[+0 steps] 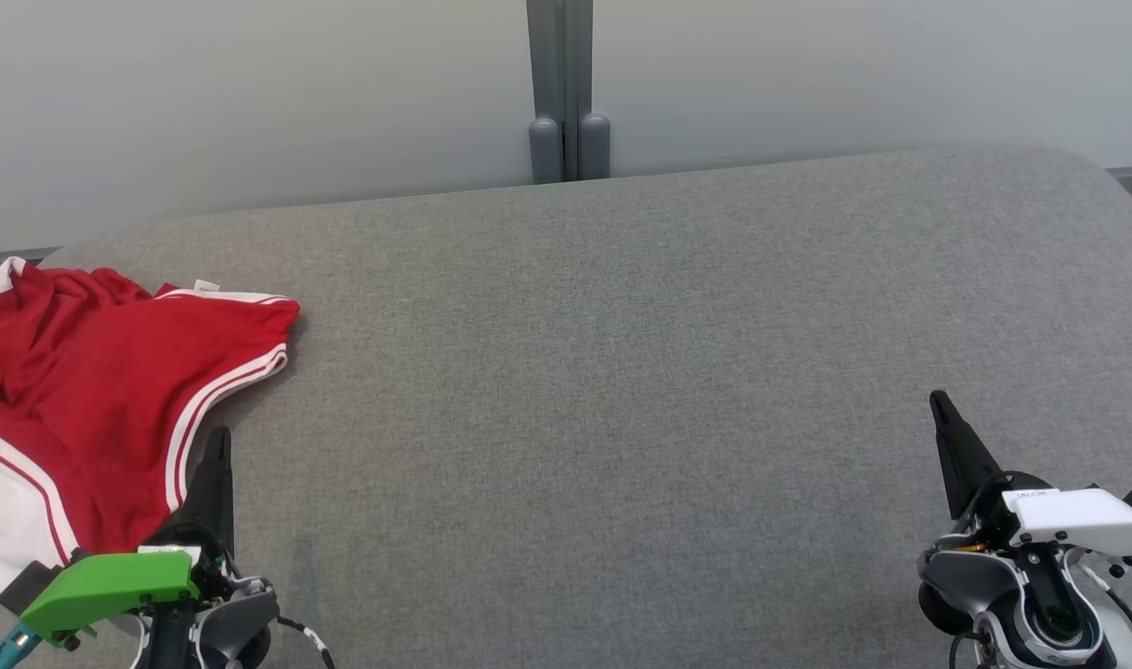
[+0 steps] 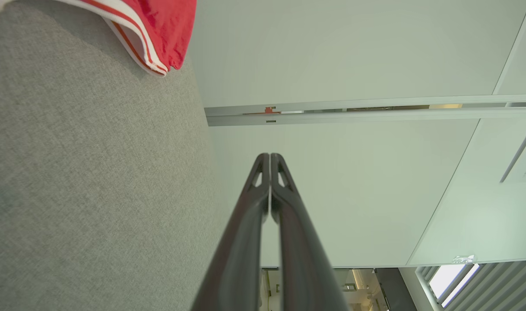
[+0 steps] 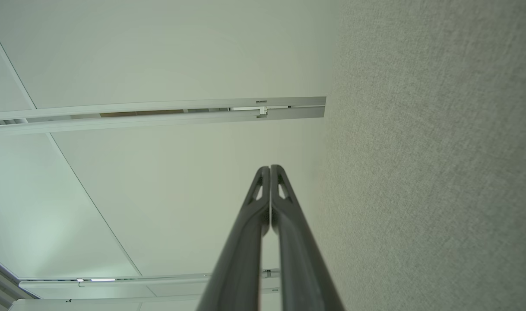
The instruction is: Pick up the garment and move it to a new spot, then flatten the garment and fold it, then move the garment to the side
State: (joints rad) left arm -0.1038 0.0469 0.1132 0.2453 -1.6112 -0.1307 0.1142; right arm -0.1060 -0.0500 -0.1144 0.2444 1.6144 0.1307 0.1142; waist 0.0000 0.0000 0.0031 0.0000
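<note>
Left gripper: nearest to me, lower left; my two dark fingers are pressed together with nothing between them. The tips lie just beside the garment's striped hem; I cannot tell if they touch it.
Garment: red with white stripes and a white panel, crumpled at the left end of the padded surface, running past the view's left edge. Not yet picked up.
Padded surface: grey fabric stretching to the right; I judge the new spot belongs there.
Right gripper: lower right, fingers also pressed together, empty, well apart from the garment.
Risk, pushing: reaching in without parting my fingers would only shove the cloth toward the edge.
Risk, bunching: pinching one loose fold could lift it in a clump, hampering flattening.
</note>
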